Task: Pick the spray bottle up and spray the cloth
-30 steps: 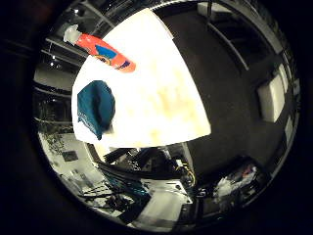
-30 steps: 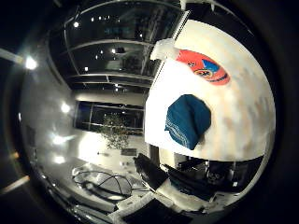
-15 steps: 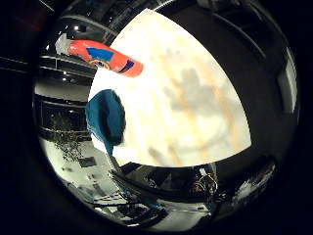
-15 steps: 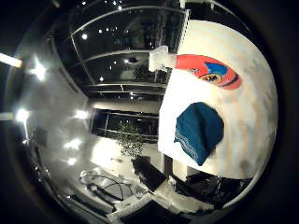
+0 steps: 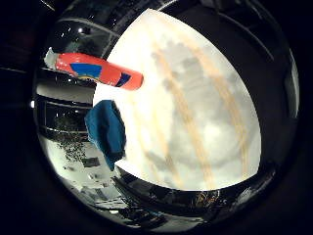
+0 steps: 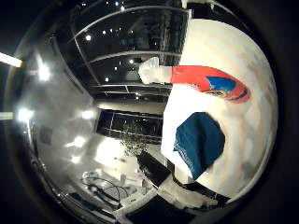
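An orange-red spray bottle with a white trigger head and a blue label stands upright on a pale wooden table, close to one edge. A dark teal cloth lies bunched on the same table beside the bottle, a short way from it. The right thumb side palm view also shows the bottle, with its white head over the table edge, and the cloth.
The table top shows a faint shadow with toothed edges near its middle. Beyond the table's edges lie a dark room with ceiling lights, a potted plant and chairs.
The table, bottle and cloth fill more of both views than before. The whole picture has shifted, so the camera has moved closer to the table. The bottle and cloth have not moved.
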Controlling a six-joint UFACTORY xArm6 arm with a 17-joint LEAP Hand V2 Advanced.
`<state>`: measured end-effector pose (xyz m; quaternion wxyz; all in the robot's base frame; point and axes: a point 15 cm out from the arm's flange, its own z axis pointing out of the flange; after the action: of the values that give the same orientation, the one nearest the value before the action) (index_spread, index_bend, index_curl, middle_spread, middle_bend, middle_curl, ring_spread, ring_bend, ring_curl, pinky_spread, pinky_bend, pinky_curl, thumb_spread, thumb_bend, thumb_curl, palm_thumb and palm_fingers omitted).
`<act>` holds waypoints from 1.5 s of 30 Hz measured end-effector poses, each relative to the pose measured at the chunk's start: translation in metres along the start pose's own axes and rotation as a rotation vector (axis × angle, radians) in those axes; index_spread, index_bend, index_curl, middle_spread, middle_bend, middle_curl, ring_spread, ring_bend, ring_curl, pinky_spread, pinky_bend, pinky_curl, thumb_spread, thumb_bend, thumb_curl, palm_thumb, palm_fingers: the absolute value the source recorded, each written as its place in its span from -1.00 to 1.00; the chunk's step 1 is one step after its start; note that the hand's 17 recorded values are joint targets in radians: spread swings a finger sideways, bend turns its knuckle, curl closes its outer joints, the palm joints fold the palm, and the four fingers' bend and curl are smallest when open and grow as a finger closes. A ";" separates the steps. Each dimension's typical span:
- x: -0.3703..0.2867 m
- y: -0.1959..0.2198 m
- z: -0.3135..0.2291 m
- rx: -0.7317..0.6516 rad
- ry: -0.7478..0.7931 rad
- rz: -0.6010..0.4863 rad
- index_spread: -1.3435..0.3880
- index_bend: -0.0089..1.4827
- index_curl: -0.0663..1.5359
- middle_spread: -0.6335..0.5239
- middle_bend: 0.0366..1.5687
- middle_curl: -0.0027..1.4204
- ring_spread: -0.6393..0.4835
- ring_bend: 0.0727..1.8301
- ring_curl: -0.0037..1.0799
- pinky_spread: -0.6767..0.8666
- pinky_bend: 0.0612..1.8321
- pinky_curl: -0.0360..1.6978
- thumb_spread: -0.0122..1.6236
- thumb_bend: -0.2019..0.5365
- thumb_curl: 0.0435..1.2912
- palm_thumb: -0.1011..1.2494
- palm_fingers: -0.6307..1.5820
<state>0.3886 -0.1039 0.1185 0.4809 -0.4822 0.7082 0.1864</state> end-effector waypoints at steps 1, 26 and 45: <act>0.000 -0.002 0.003 -0.005 -0.003 -0.001 0.38 -0.79 -0.60 0.43 -0.77 -0.52 0.51 -0.70 -0.51 0.32 -0.64 -0.58 0.23 -0.52 -0.59 -0.18 -0.39; -0.013 -0.044 0.081 -0.086 -0.065 -0.039 0.38 -0.78 -0.59 0.41 -0.77 -0.52 0.50 -0.69 -0.52 0.31 -0.67 -0.59 0.23 -0.53 -0.60 -0.17 -0.35; -0.043 -0.074 0.174 -0.137 -0.112 -0.060 0.24 -0.06 -0.21 -0.07 0.16 -0.12 -0.15 0.09 -0.06 -0.41 0.02 -0.36 0.24 -0.47 -0.52 0.24 0.84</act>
<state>0.5428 0.0106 0.0890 0.4911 -0.5236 0.6509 0.2468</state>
